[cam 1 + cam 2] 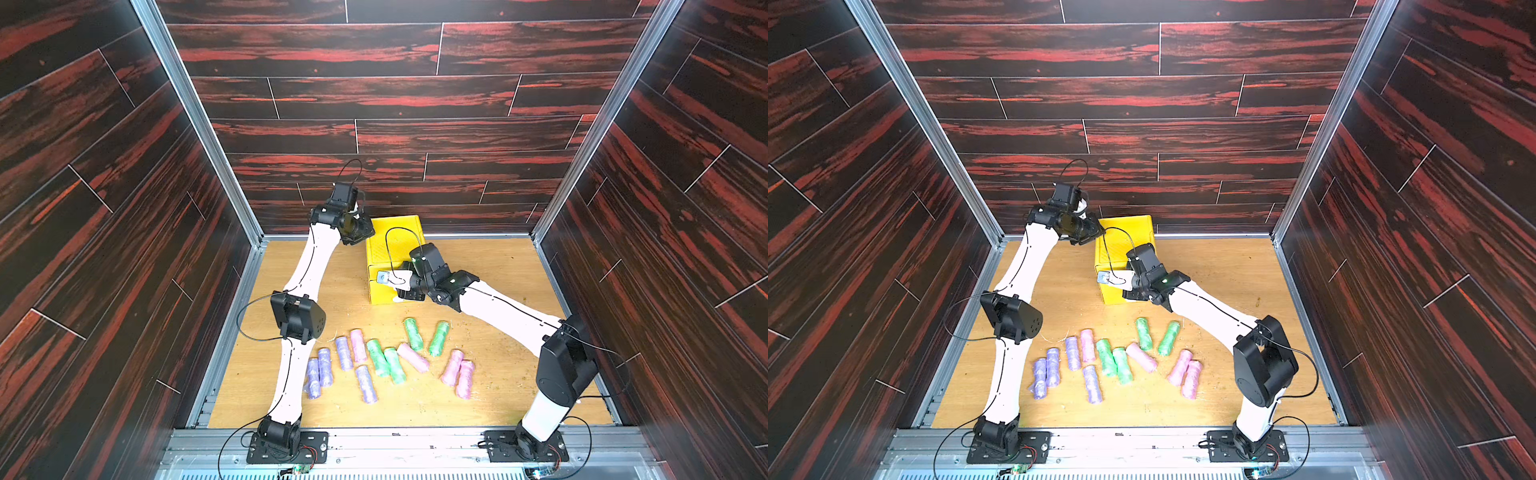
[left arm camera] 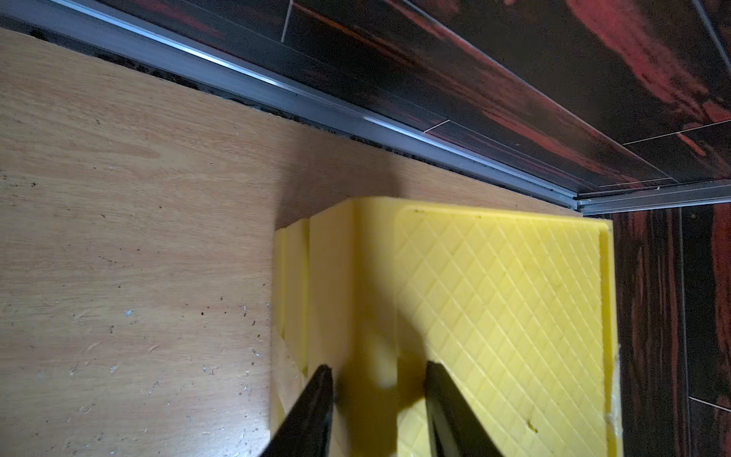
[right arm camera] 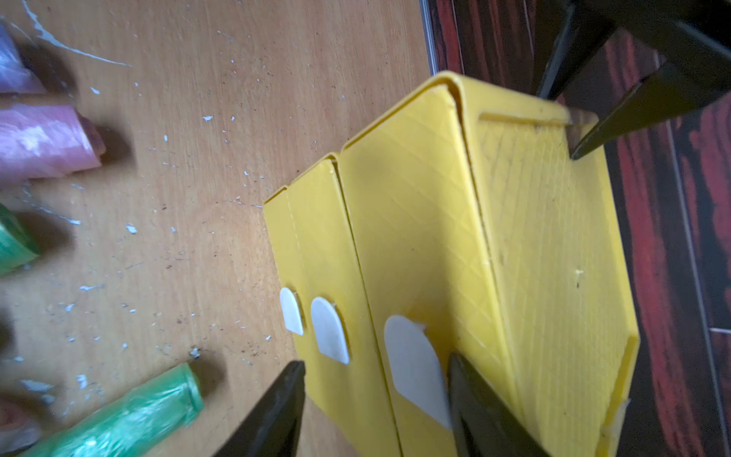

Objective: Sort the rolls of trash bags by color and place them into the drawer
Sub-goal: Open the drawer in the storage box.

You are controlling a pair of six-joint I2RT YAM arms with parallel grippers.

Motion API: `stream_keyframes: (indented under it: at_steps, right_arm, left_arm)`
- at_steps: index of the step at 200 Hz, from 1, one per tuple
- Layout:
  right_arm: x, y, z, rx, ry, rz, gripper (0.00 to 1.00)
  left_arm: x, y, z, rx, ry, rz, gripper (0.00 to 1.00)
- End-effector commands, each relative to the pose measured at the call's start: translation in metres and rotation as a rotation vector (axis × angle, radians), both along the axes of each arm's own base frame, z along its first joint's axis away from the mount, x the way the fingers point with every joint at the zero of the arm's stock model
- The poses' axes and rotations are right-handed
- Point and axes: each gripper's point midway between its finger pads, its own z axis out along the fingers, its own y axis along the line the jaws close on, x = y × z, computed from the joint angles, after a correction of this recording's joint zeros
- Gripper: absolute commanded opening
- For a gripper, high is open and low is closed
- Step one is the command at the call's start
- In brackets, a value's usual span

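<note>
drawer: yellow three-tier cabinet, upright at the back of the table, just in front of the rear wall. All three fronts look shut, and each carries a white tab.

left gripper: at the cabinet's rear top corner on its own side. Fingers are partly spread and straddle the edge where the top panel meets the side wall. The right wrist view shows one black fingertip resting on the top panel, the other past the edge. Can't tell whether it is actually clamping.

right gripper: at the cabinet front, fingers spread. The top drawer's tab sits between them, tight against one finger. The other finger is off past the middle tab, at the bottom drawer's lower edge, so it isn't pinching.

rolls of trash bags: all twelve lie loose on the table in front of the cabinet, well apart from it.
- purple rolls: on the left arm's side
- green rolls: mid
- pink rolls: two on the right arm's side, two mixed into the middle
</note>
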Motion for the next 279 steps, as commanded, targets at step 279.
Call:
stream_keyframes:
  at_steps: [279]
  right_arm:
    - [-0.101,-0.008,0.028,-0.008,0.079,-0.029,0.63]
  left_arm:
    - [-0.028,0.022,-0.101,0.173,0.291,0.020,0.39]
